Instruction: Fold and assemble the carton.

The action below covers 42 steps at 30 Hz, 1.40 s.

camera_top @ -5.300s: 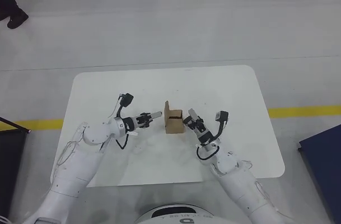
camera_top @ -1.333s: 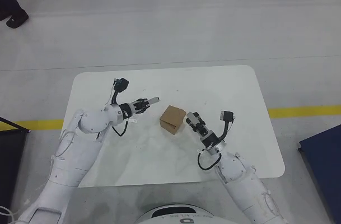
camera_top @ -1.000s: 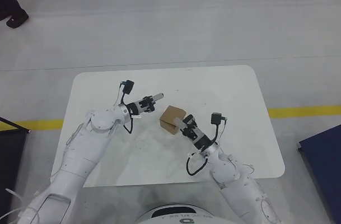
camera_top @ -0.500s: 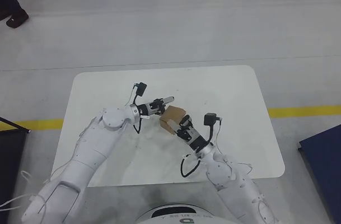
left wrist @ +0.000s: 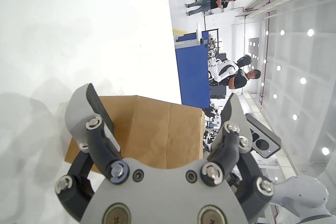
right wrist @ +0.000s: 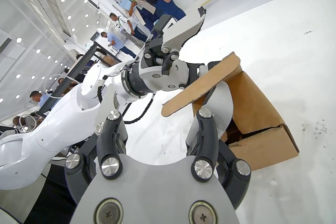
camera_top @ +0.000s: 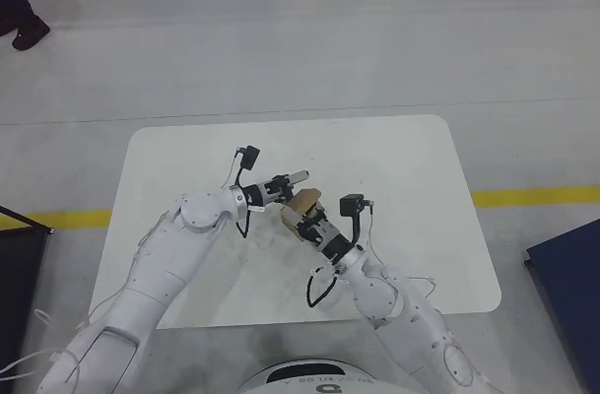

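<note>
Top view: brown cardboard carton (camera_top: 303,201) on the white table (camera_top: 408,167), just left of frame centre, between the two grippers, whose tips overlap its edges.
Carton, long axis: cannot be told from above, where little of the top face is clear. In the right wrist view the body lies on its side, running from the lower right of the frame up toward the centre.
Carton, facing: open mouth turned toward the right wrist camera, dark inside. A closed panel faces the left wrist camera.
Flap (right wrist: 199,83): lifted off the mouth, slanting from upper right to lower left across the frame centre, free end pointing to frame left.
Left gripper (camera_top: 296,183): at the carton's upper-left edge in the top view, fingers spread wide. In the right wrist view its upper finger (right wrist: 183,30) stands above the flap and the other sits just behind the flap. Contact cannot be told.
Right gripper (camera_top: 303,225): at the carton's lower edge in the top view, fingers apart. Its pale finger (right wrist: 219,101) reaches under the lifted flap at the mouth, and the other stays outside, toward frame left.
Left wrist view: plain kraft panel with one vertical crease, lower centre of the frame, lying between the spread fingers with bare table above it. The mouth and flap lie on the far side.
Right wrist view: mouth, flap and both grippers together, which the arms cover from above.
</note>
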Available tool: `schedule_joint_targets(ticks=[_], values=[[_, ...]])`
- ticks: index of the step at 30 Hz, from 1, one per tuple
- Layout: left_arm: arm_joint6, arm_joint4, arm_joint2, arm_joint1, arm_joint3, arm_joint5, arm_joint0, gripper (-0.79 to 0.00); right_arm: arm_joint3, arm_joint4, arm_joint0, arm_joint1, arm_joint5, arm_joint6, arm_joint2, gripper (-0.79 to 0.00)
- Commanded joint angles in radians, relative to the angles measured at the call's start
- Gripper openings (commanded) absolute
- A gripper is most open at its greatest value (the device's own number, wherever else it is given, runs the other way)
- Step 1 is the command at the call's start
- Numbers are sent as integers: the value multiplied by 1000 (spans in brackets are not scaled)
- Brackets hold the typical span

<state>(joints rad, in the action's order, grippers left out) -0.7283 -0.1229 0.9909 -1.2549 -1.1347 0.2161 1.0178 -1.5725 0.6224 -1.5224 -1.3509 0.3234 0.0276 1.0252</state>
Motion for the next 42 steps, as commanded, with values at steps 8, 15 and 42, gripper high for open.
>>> schedule_joint_targets(ticks=[8,15,42], values=[[20,-16,43,10,-14,-7,31,0,7,-37,-16,8,-14,34,65,-231],[-33,-168,84,12,-32,10,72,0,-83,-51,-120,27,12,44,151,-215],[-54,-224,82,19,-178,-63,194,0,-239,366,-285,79,108,34,264,-360]])
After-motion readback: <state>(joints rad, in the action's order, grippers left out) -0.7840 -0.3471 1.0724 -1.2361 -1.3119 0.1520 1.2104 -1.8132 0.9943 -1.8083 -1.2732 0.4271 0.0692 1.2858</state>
